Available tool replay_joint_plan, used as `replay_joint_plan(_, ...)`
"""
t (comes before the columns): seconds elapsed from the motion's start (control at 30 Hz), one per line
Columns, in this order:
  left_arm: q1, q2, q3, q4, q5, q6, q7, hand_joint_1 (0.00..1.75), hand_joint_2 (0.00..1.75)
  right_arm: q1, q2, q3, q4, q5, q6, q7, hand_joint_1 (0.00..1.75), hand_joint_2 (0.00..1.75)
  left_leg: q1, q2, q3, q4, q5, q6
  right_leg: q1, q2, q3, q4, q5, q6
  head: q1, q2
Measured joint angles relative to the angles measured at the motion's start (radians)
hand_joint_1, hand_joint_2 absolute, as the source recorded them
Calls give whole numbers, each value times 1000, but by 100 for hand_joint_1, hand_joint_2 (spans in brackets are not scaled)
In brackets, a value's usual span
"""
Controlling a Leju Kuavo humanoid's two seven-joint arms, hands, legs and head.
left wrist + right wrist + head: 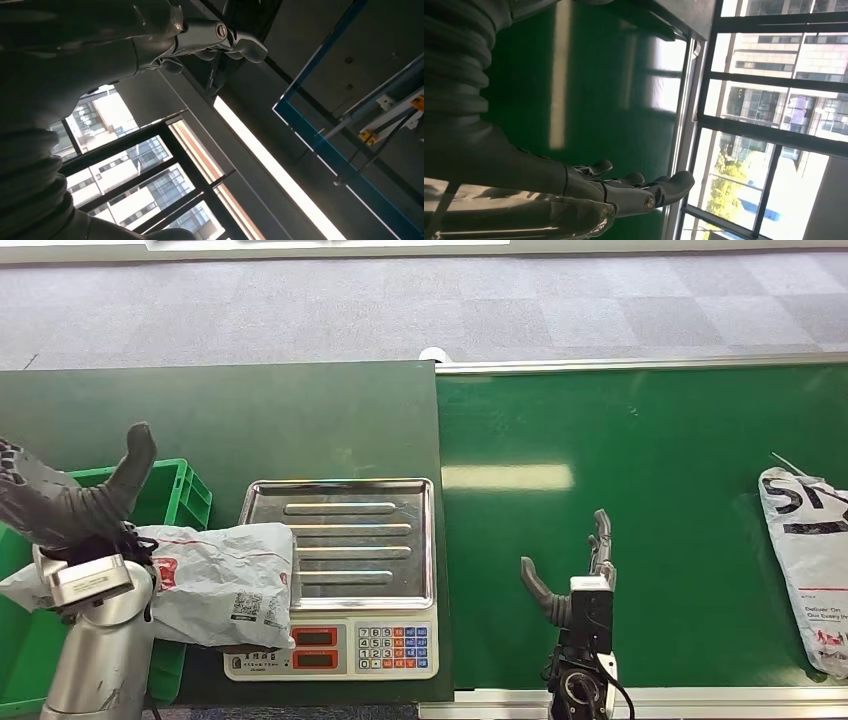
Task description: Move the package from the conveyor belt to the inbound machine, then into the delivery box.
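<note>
Green conveyor belt lies bare around right hand, fingers spread; second package at 3 o'clock edge.

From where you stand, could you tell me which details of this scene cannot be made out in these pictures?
- Left hand, head view: whether it holds the grey package is unclear, because the wrist and forearm cover where they meet.
- Second package on the conveyor belt: cut off by the right edge, and its print is only partly readable.
- Scale: its red displays are too small to read.
- Green crate: its inside is mostly hidden by the arm and package.
</note>
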Motion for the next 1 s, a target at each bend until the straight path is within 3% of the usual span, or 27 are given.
replay_joint_plan(0.27, 78, -11, 51, -172, -26, -1, 0, 0, 175, -17, 0, 9, 24, -14, -5, -9, 0, 175, 0, 0, 1, 0, 0, 0, 0, 0, 0, 0, 0, 0, 0, 0)
replay_joint_plan(0.33, 95, 1, 40, -163, -117, -29, 10, 0, 175, -18, 0, 9, 28, -17, -7, -9, 0, 175, 0, -1, 1, 0, 0, 0, 0, 0, 0, 0, 0, 0, 0, 0)
replay_joint_plan(0.53, 152, 63, 6, -71, -523, -404, 214, 0, 175, -18, -2, -1, 28, -7, 17, -4, 0, 175, 0, 2, 1, 0, 0, 0, 0, 2, 0, 0, 0, 0, 0, 0)
replay_joint_plan(0.83, 239, 181, 65, 15, -608, -654, 321, 0, 175, -18, -5, -35, 28, 13, 24, 1, 0, 175, 0, 2, 0, 0, 0, 0, 0, 2, -1, 0, 0, 0, 0, 0)
replay_joint_plan(1.0, 272, 242, 148, 48, -613, -704, 336, 0, 175, -9, -6, -54, 28, 22, 23, 8, 0, 175, 0, 1, 0, 0, 0, 0, 0, 2, -1, 0, 0, 0, 0, 0)
